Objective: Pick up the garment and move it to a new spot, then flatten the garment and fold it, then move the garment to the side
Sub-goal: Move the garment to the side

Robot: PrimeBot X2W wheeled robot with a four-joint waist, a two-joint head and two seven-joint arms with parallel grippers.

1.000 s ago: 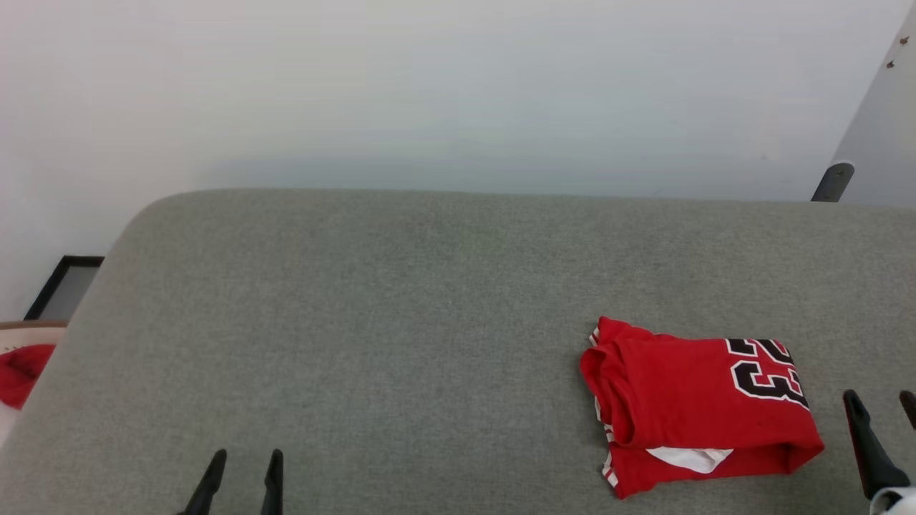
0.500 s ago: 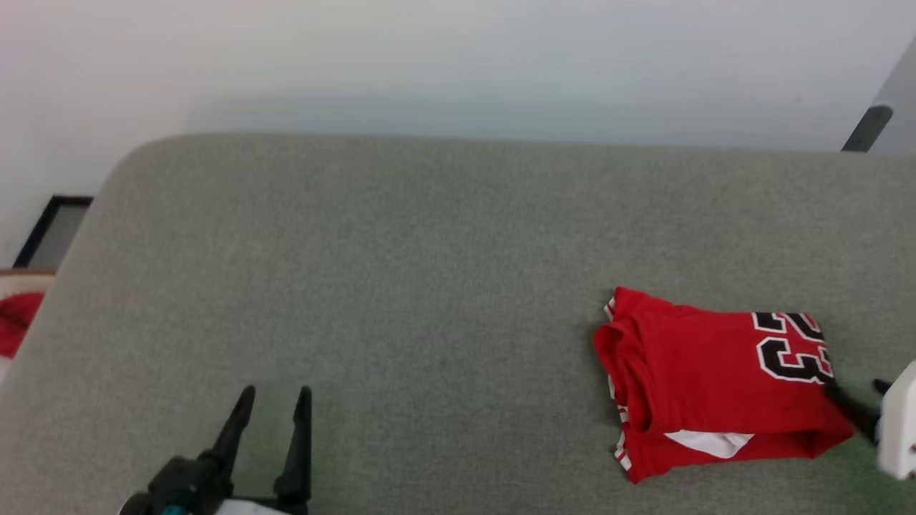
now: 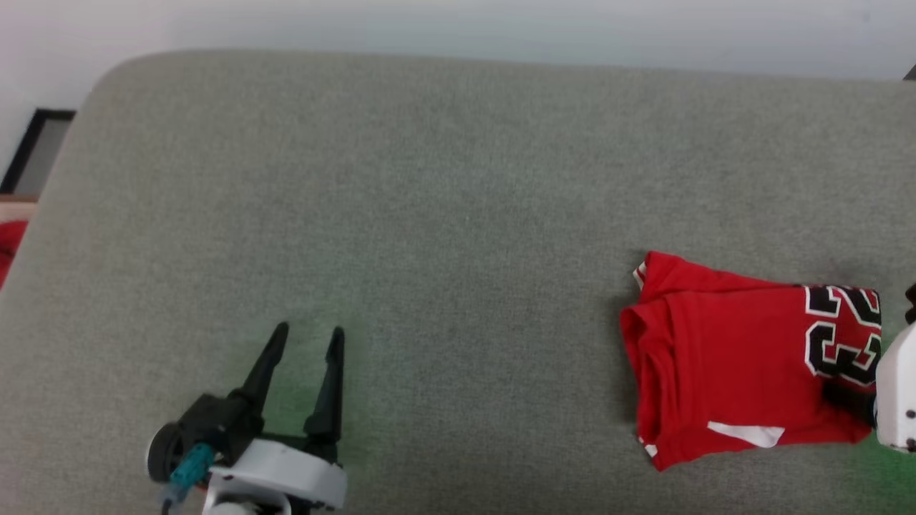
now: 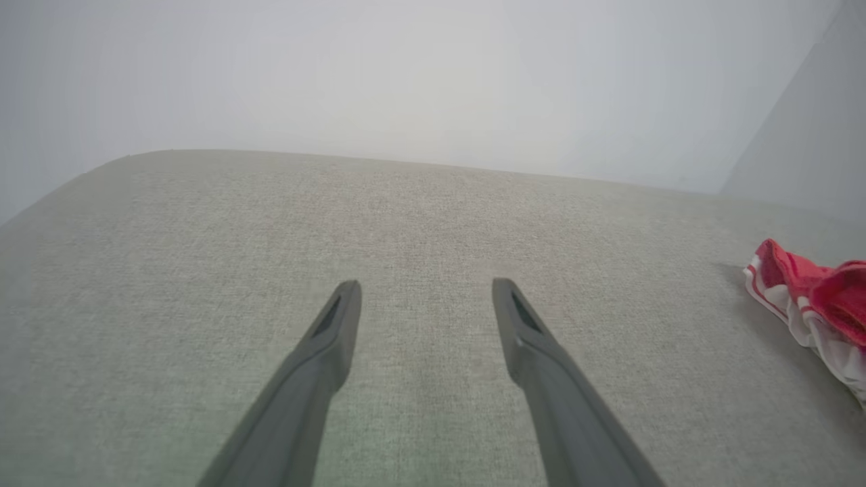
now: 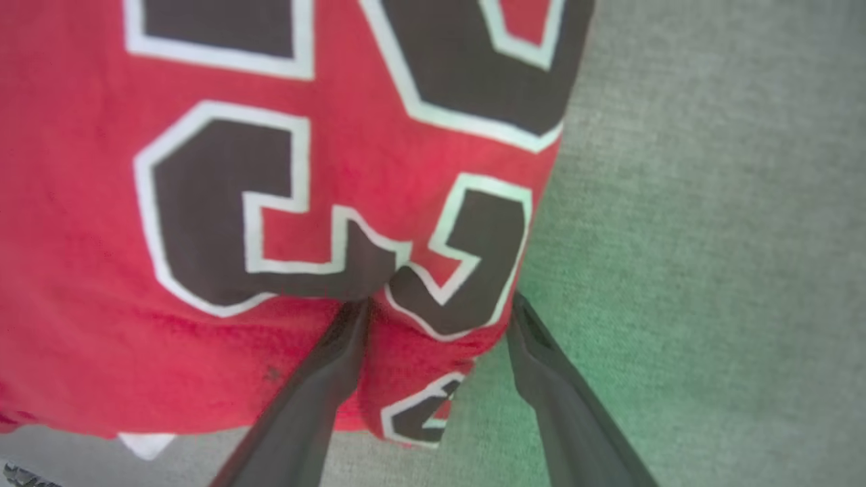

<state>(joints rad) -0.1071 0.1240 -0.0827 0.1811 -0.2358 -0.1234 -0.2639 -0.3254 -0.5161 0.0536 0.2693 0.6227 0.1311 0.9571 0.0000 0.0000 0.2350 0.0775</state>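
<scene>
Cloth (image 3: 7,247) in plain red peeks in at the far left edge, off the cushion (image 3: 458,164), with a dark frame (image 3: 32,146) above it by the wall. The left claw (image 3: 308,329) hangs over the cushion's near left part, its fingers spread wide and holding nothing. The jersey (image 3: 737,365) lies well apart from it, folded on the cushion's right part. It is a red block with a white patch at its near edge and the black "23" at its right end. The right claw (image 5: 438,304) stands at that end, fingers wide apart, straddling the near corner. One finger (image 5: 338,358) is on the fabric below the numerals, and the other is just off the hem, over the cushion. The jaws have not closed on the jersey.
</scene>
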